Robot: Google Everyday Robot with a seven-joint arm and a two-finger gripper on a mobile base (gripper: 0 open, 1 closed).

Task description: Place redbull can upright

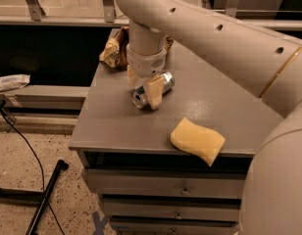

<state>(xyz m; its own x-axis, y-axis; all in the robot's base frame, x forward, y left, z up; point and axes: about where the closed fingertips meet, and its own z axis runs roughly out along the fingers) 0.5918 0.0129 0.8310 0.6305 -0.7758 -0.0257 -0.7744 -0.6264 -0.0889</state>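
Observation:
The redbull can (165,81) lies on its side near the middle of the grey table top (229,99), its silver top facing the front left. My gripper (143,86) has come down over it from above. One tan finger (155,93) is in front of the can and the other (132,76) is behind it, so the can lies between the open jaws. The middle of the can is hidden by the front finger.
A brown-and-yellow snack bag (113,50) lies at the table's back left corner. A yellow sponge (196,140) sits at the front edge. Drawers (180,187) are below the top. My arm fills the upper right. A black cable (23,141) runs on the floor at left.

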